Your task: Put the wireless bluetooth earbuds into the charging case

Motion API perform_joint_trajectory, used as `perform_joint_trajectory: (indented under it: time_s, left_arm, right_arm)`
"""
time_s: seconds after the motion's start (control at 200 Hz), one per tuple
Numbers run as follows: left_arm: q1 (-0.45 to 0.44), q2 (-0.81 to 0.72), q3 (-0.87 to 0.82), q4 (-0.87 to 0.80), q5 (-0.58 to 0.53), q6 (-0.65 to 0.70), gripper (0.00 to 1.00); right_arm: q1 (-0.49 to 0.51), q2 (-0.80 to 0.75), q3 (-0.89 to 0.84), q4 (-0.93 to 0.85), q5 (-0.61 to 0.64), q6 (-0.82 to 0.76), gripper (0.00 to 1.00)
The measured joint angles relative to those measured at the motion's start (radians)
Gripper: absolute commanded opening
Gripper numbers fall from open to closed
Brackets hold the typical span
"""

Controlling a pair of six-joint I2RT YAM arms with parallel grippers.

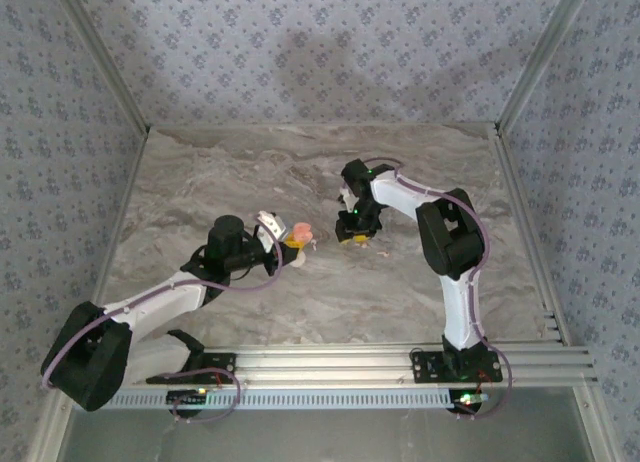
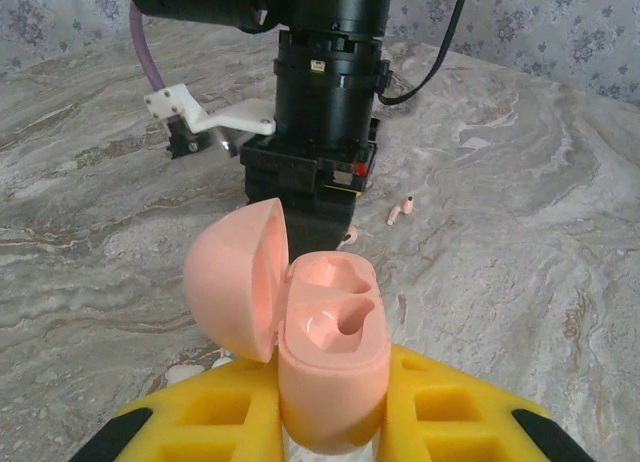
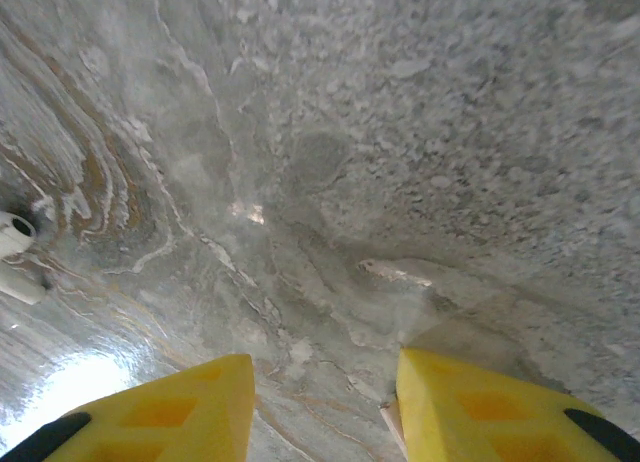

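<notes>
top external: the left gripper (image 1: 292,244) is clamped on the open charging case (image 1: 299,230) near the middle of the table (image 1: 200,182). the right gripper (image 1: 358,234) points down at the marble close by, a little apart from the case

left wrist: the case stands upright between the yellow fingers (image 2: 230,412), lid swung to the left, both wells empty. one earbud (image 2: 400,210) lies on the table beyond, just to the side of the right arm's black tip

right wrist: the jaws stand apart over the marble, with a pink earbud's stem showing just inside the right finger. a white earbud-like shape (image 3: 14,244) lies at the left edge, well outside the gap

the step in hand looks like picking up a bud. to do it well, the right arm should centre its gap over the bud before closing and pinch the stem lightly, leaving the head free to drop into a well. the left arm's job is to hold the case level and steady
</notes>
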Motion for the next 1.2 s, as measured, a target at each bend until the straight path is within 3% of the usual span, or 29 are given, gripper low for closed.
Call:
perform_joint_trajectory:
  time_s: [0.55, 0.755, 0.924, 1.199]
  left_arm:
    - [0.002, 0.003, 0.000, 0.000, 0.000, 0.000, 0.22]
    - [0.002, 0.003, 0.000, -0.001, 0.000, 0.001, 0.22]
    - [0.006, 0.003, 0.000, -0.001, 0.003, 0.003, 0.22]
    - [0.008, 0.003, 0.001, -0.005, 0.004, 0.003, 0.22]
  right_arm:
    - [0.062, -0.003, 0.003, -0.136, -0.047, -0.116, 0.38]
    - [0.048, -0.105, -0.002, -0.146, -0.042, -0.074, 0.40]
    - [-0.005, -0.190, -0.010, -0.142, 0.025, -0.019, 0.40]
    - [-0.021, -0.112, -0.004, -0.164, 0.125, -0.006, 0.40]
